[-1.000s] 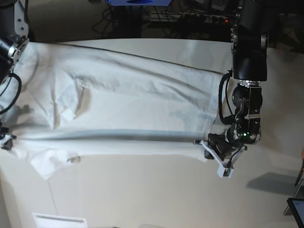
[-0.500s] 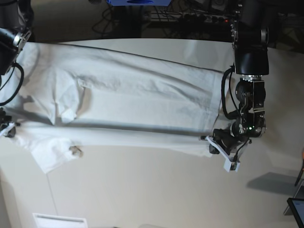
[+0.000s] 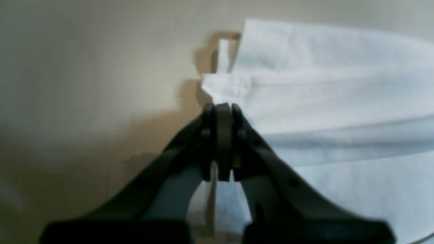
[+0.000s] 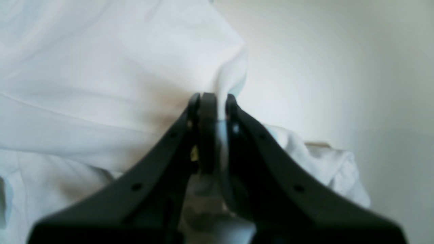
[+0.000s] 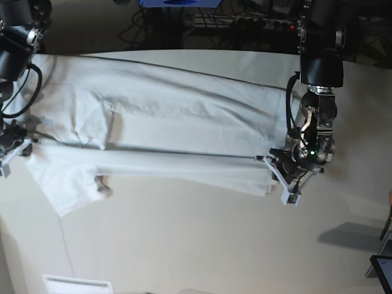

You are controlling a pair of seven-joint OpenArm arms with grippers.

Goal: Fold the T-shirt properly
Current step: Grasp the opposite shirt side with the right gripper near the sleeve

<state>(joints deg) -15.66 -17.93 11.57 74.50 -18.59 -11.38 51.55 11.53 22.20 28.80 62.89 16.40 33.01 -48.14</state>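
The white T-shirt (image 5: 171, 116) lies stretched lengthwise across the off-white table (image 5: 202, 245), with a taut fold line running between my two grippers. At the right of the base view, my left gripper (image 5: 271, 161) is shut on the shirt's hemmed corner. The left wrist view shows that gripper (image 3: 222, 108) pinching the hemmed cloth (image 3: 322, 98). At the far left of the base view my right gripper (image 5: 17, 143) is shut on the other end. Up close, that gripper (image 4: 213, 98) has a pinch of white fabric (image 4: 118, 67) between its jaws. A sleeve (image 5: 67, 190) lies below the fold line.
Cables and a blue object (image 5: 177, 3) sit beyond the table's far edge. A white sheet (image 5: 76, 285) lies at the near left edge, and a dark screen corner (image 5: 383, 269) shows at the lower right. Bare tabletop stretches in front of the shirt.
Both grippers have carried the shirt's near edge toward the far side of the table. The fold line has risen in the base view, and more of the lower layer and sleeve shows.
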